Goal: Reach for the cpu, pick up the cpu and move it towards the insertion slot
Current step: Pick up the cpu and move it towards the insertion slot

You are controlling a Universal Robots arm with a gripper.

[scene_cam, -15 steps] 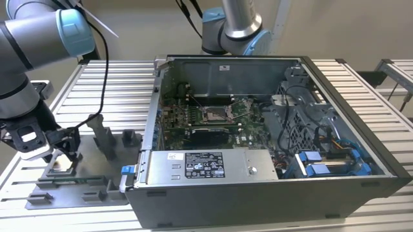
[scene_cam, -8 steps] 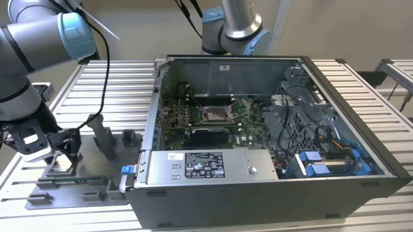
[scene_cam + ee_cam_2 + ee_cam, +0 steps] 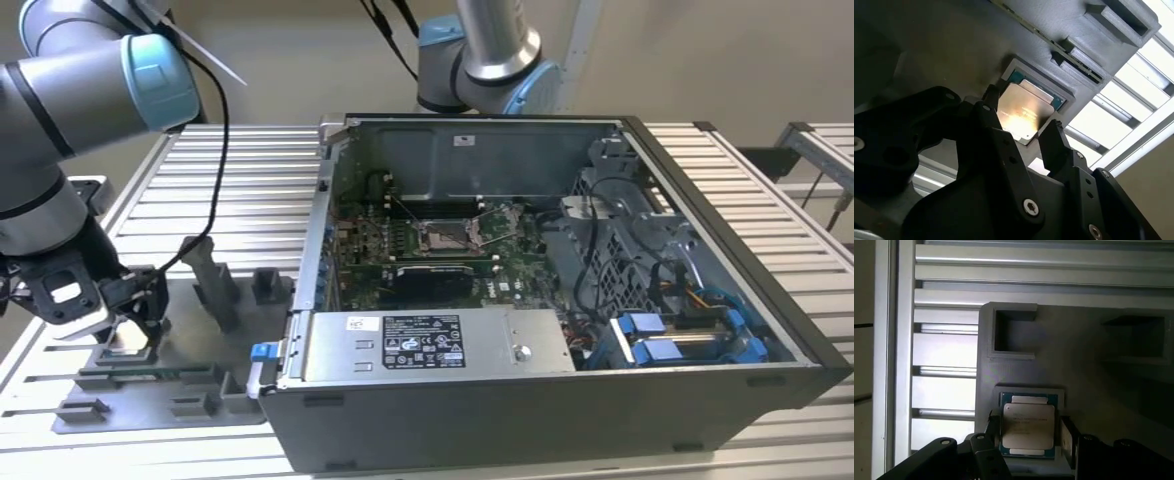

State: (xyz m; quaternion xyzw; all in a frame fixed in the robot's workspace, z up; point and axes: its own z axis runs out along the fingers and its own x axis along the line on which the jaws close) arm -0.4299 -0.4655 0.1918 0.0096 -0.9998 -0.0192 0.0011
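Second wrist view: tool [image 3: 1022, 114] overlapping cpu [image 3: 1028, 102]

A silver aluminium table of long ribbed slats [image 3: 240, 190] carries everything. Directly on it, filling the middle and the exterior view's right, a large dark grey metal computer case [image 3: 534, 425] lies on its side with its open side up. Just beside the case, at the exterior view's near left, rests a flat grey plastic fixture plate [image 3: 134, 418] with raised blocks and square recesses. Bare slats show at the far left and along the right edge. In both wrist views the table slats [image 3: 944, 390] [image 3: 1124, 105] run beyond the plate's edge [image 3: 1094, 355] [image 3: 954, 50].
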